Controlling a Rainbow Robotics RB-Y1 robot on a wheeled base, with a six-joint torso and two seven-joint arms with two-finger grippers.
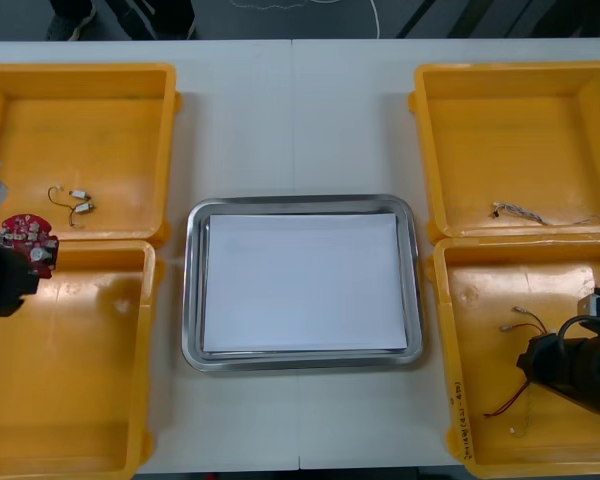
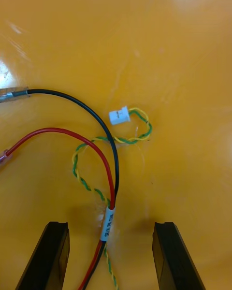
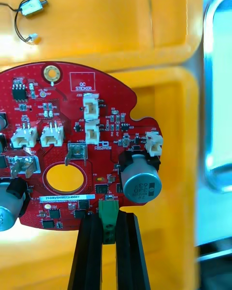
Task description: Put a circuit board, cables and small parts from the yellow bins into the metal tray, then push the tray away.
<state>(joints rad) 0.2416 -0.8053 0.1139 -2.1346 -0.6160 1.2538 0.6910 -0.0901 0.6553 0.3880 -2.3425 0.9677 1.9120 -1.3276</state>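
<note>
My left gripper (image 1: 25, 262) is shut on a round red circuit board (image 1: 24, 238), held above the wall between the two left yellow bins (image 1: 80, 130). In the left wrist view the fingers (image 3: 89, 251) pinch a green connector on the circuit board (image 3: 77, 145). My right gripper (image 2: 110, 256) stands open low in the near right bin (image 1: 480, 300), its fingers either side of a red and black cable (image 2: 104, 174) beside a twisted yellow and green cable (image 2: 135, 135). From the front the right gripper (image 1: 565, 368) covers part of that cable (image 1: 510, 400). The metal tray (image 1: 192, 300), white inside, lies between the bins.
Small metal parts with thin wires (image 1: 72, 203) lie in the far left bin, seen also past the board (image 3: 29, 7). A thin cable (image 1: 530, 214) lies in the far right bin (image 1: 510, 120). The near left bin (image 1: 80, 380) holds nothing visible.
</note>
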